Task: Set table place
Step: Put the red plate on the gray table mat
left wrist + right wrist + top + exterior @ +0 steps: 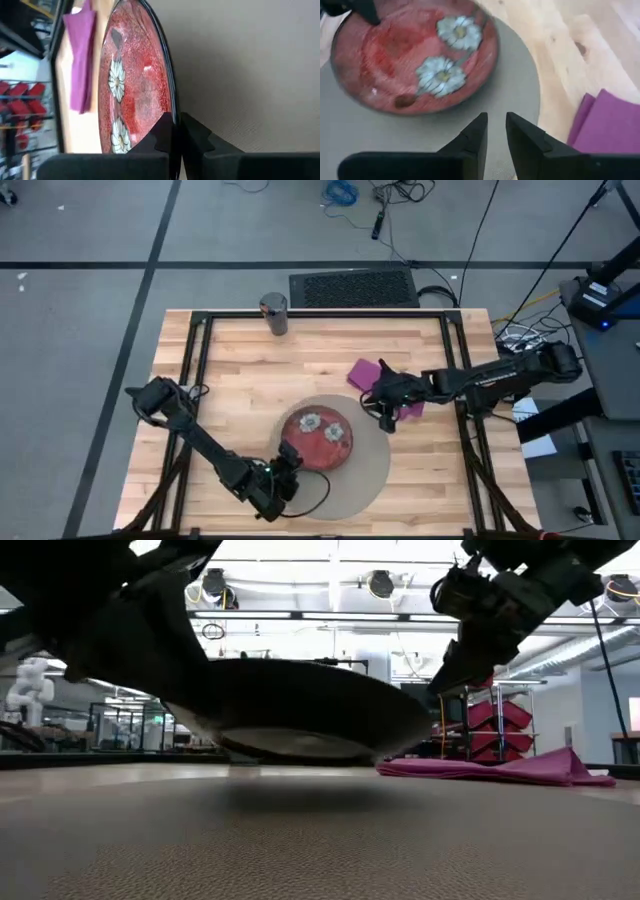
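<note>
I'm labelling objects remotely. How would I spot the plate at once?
On the table, find the round beige mat near the front edge. The plate is held above it, its rim gripped by the left gripper; it alone is red with two white daisies.

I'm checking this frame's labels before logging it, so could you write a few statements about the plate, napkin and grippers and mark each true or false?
1. The left gripper is shut on the rim of the red plate. True.
2. The plate lies flat on the round mat. False: the low view shows it lifted clear of the mat.
3. The purple napkin lies on the plate. False: it lies on the table, beside the mat.
4. The right gripper holds nothing. True.
5. A metal cup stands at the table's far edge. True.
</note>
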